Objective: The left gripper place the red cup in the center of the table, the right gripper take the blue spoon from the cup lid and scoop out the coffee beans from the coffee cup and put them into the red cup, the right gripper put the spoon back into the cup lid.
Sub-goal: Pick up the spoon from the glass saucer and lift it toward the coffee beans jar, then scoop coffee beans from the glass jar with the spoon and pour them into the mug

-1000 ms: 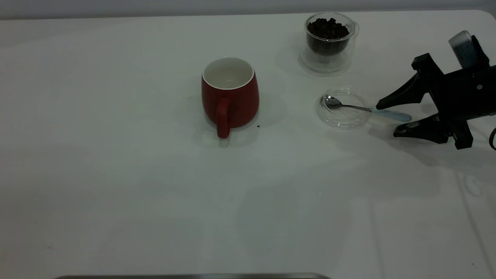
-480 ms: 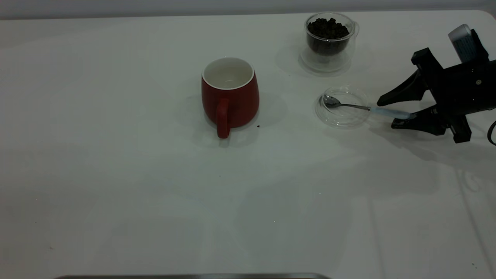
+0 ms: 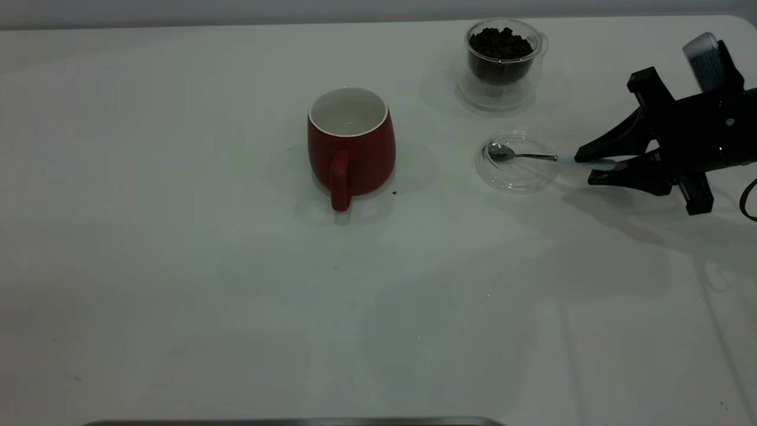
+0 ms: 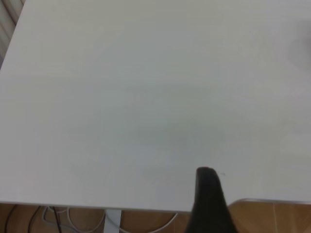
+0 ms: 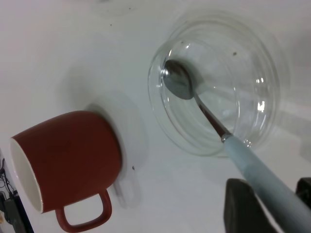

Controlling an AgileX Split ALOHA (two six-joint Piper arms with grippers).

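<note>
The red cup [image 3: 352, 148] stands upright near the middle of the table [image 3: 236, 296], handle toward the front; it also shows in the right wrist view [image 5: 73, 155]. The coffee cup [image 3: 501, 71] with coffee beans [image 3: 500, 42] stands at the back right. The cup lid [image 3: 516, 176] lies in front of it, also in the right wrist view [image 5: 243, 87]. The blue spoon [image 3: 532, 156] has its bowl in the lid. My right gripper [image 3: 585, 170] is closing on its pale-blue handle [image 5: 257, 170]. Of my left gripper only one finger [image 4: 208, 194] shows, over the table's near edge.
A small dark speck [image 3: 394, 192] lies on the table just right of the red cup. A grey metal edge [image 3: 295, 422] runs along the front of the exterior view. Cables hang below the table edge in the left wrist view [image 4: 53, 218].
The right gripper's jaws have closed about halfway from wide open around the spoon handle. The spoon and the lid have shifted a little to the left and back.
</note>
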